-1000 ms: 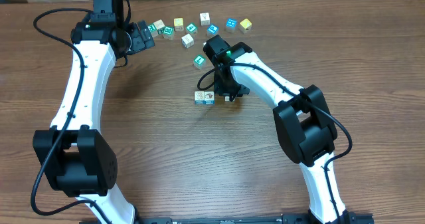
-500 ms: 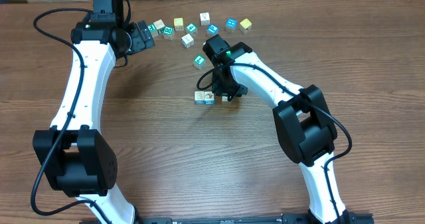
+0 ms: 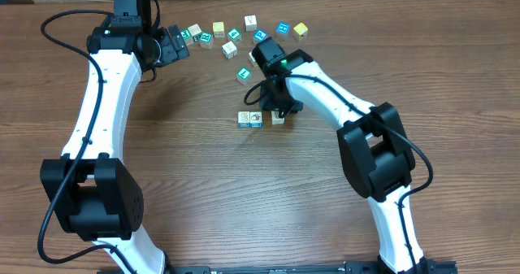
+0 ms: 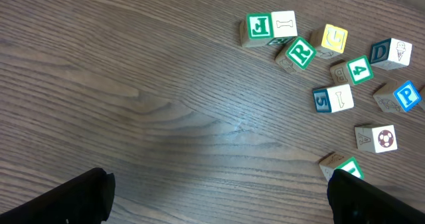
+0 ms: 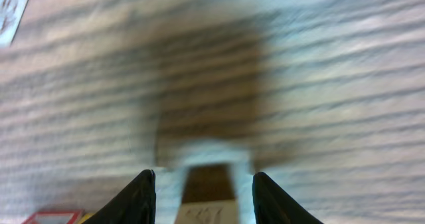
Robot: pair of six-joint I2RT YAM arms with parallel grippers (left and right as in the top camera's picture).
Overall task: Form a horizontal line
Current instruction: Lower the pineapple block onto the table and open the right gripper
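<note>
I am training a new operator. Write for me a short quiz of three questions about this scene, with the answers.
1. True or false: the left gripper holds a block.
2. Which letter is on the yellow cube in the left wrist view? A) G B) R C) P
3. In the right wrist view, what does the right gripper have between its fingers?
Key: 1. False; it is open and empty. 2. A. 3. A small cube.

Right wrist view blurred; cube [image 5: 211,214] cut off at bottom edge.
</note>
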